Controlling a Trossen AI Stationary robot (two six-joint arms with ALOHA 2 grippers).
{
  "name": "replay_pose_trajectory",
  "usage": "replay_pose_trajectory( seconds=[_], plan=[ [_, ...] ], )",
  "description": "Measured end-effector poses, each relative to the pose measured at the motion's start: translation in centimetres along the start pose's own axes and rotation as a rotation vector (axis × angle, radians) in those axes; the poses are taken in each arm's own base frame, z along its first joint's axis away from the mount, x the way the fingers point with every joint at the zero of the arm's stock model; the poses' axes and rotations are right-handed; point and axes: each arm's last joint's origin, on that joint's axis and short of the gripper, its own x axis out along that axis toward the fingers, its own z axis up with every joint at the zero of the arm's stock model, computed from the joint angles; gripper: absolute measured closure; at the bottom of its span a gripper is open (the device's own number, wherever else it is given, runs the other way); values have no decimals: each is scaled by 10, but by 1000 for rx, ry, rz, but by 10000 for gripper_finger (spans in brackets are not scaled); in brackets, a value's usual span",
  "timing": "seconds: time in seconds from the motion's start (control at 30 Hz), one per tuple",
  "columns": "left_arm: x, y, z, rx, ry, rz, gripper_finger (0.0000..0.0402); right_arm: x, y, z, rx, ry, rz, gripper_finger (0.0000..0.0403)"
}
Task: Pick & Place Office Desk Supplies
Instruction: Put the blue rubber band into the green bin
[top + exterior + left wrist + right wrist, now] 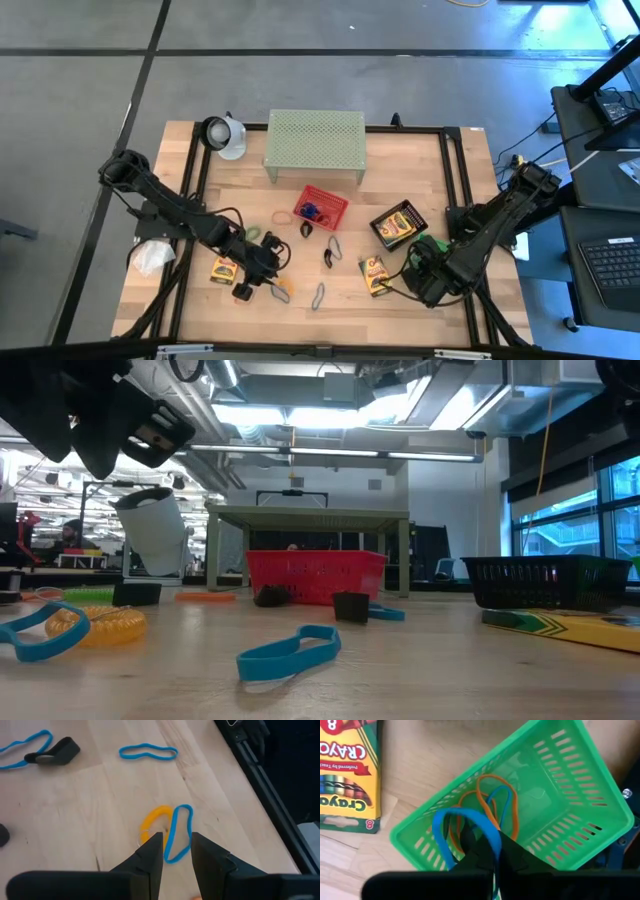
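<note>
My left gripper is open over the table near its near edge. Its fingertips are well above a blue loop that lies on the wood beside a yellow coil. My right gripper is shut on another blue loop over the green basket, which holds orange loops. In the high view the left gripper is near a crayon box, and the right gripper is near another. My right gripper pinches the blue loop between its two fingers at one end of the band, coming from above. The rest of the band arches out ahead of the fingers over the green basket's near wall, above the orange loops inside.
A red basket and a black basket with a crayon box sit mid-table, with the pale green shelf behind. More loops and black clips lie scattered nearby. A white wad lies by the left rail.
</note>
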Motion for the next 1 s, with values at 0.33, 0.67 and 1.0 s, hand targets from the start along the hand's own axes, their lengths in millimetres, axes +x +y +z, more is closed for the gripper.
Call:
replay_pose_trajectory(
  seconds=[0.33, 0.67, 1.0],
  plan=[
    [0, -3, -1, -16, 2, -5, 309, 10, 11, -7, -84, 75, 1, 383],
    [0, -3, -1, -20, 4, -9, 309, 17, 17, -11, -114, 69, -2, 262],
    [0, -4, -1, -18, 9, -25, 309, 13, 10, -8, -98, 75, -28, 202]
  ],
)
